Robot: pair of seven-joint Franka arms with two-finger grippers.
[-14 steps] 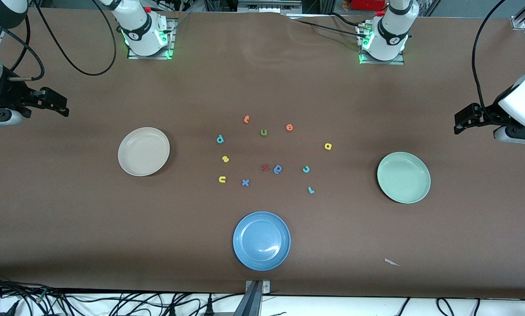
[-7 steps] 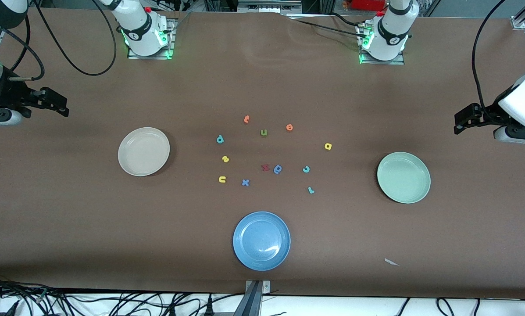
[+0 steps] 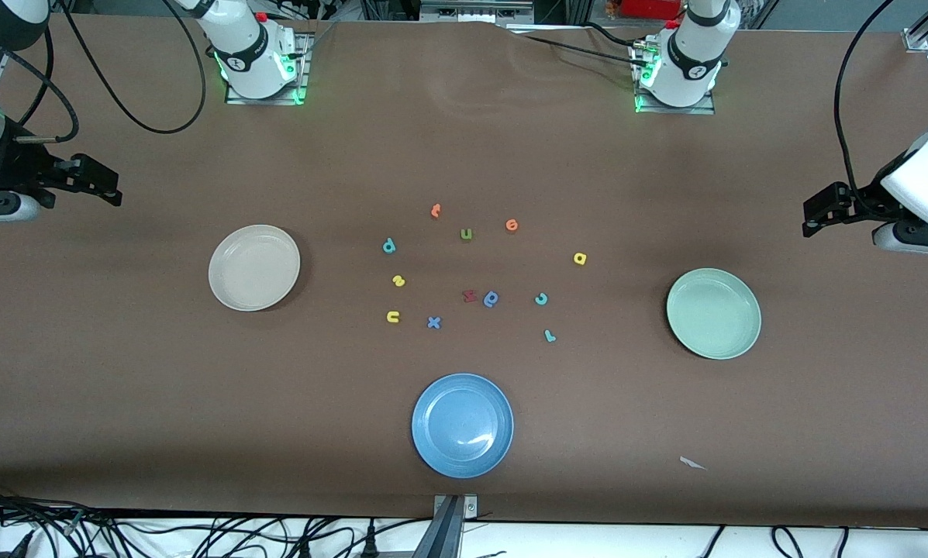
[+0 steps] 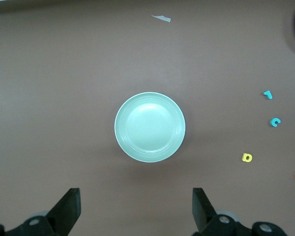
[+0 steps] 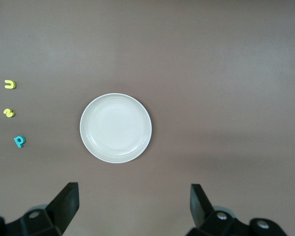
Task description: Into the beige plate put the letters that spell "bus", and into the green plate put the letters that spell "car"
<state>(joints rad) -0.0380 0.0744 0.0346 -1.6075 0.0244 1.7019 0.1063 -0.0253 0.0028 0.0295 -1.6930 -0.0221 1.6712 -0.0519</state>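
The beige plate (image 3: 254, 267) (image 5: 115, 128) lies empty toward the right arm's end, the green plate (image 3: 713, 313) (image 4: 150, 127) empty toward the left arm's end. Loose between them lie the teal "b" (image 3: 389, 246) (image 5: 19, 141), yellow "s" (image 3: 398, 280) (image 5: 9, 113), yellow "u" (image 3: 392, 316) (image 5: 10, 84), teal "c" (image 3: 541, 298) (image 4: 275, 122), yellow "a" (image 3: 580, 258) (image 4: 247, 157) and teal "r" (image 3: 550, 335) (image 4: 268, 94). My right gripper (image 3: 111, 190) (image 5: 132, 191) hangs open and empty off the beige plate's outer side. My left gripper (image 3: 811, 217) (image 4: 136, 196) hangs open and empty off the green plate's.
A blue plate (image 3: 462, 425) sits nearest the front camera. Among the letters lie an olive "u" (image 3: 466, 234), two orange letters (image 3: 436, 210) (image 3: 512, 225), a red letter (image 3: 469, 295), a dark blue bowl-shaped letter (image 3: 491, 298) and a blue "x" (image 3: 433, 322). A white scrap (image 3: 692, 463) lies near the front edge.
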